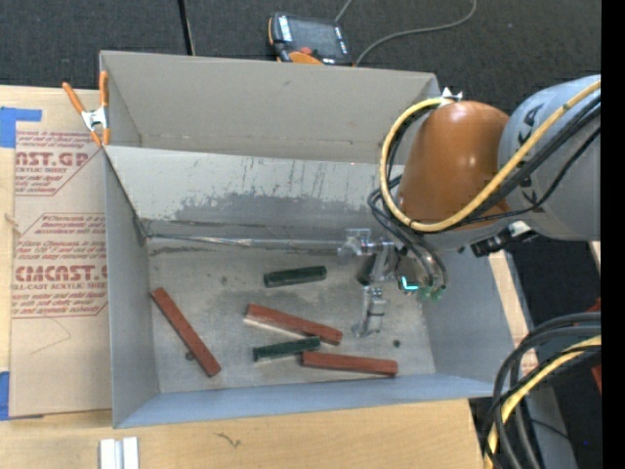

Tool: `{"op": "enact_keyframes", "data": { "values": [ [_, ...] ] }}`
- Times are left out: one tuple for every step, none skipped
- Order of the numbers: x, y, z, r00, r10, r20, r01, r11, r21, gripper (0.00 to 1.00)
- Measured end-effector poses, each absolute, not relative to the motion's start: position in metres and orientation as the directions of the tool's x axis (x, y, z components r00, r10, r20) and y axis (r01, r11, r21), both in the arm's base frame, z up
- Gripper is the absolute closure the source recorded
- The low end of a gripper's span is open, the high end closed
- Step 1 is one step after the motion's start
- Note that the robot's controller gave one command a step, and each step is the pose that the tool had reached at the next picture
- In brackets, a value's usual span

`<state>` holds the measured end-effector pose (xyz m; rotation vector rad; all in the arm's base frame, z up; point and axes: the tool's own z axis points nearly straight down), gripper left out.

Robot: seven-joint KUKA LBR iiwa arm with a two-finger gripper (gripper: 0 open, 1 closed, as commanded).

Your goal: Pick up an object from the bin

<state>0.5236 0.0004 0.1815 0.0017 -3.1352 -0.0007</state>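
Camera view: my jaws low at the right of the bin floor

My arm comes in from the right, its orange cover (454, 164) ringed by yellow cables (391, 154), and my jaws hang down from it over the right part of the grey bin (264, 106). How far apart they stand I cannot tell, since they show as one thin metal shape. I see nothing between them.

Their tip is near the floor, just beside the right end of a red-brown stick (293, 322) that lies slanted in the middle of the bin. Whether it touches the stick or the floor I cannot tell.

A second red-brown stick (349, 363) lies close below the tip, along the front wall. A dark green stick (285, 350) sits between these two, touching the underside of the first. Another dark green stick (295, 276) lies apart, to the left of my jaws and farther back. A long red-brown stick (184, 331) lies slanted, well apart at the left.
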Motion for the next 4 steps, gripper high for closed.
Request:
{"op": "enact_keyframes", "data": {
  "values": [
    [0.484, 0.037, 0.069, -0.999, 0.038, 0.004, 0.038, 0.999, 0.002, 0.0],
    [0.486, 0.036, 0.072, -0.999, 0.039, 0.0, 0.039, 0.999, 0.001, 1.0],
    [0.528, 0.012, 0.192, -0.999, -0.045, -0.011, -0.045, 0.999, -0.001, 1.0],
    [0.536, 0.009, 0.245, -1.0, 0.004, -0.008, 0.004, 1.0, 0.001, 1.0]
  ]
}}
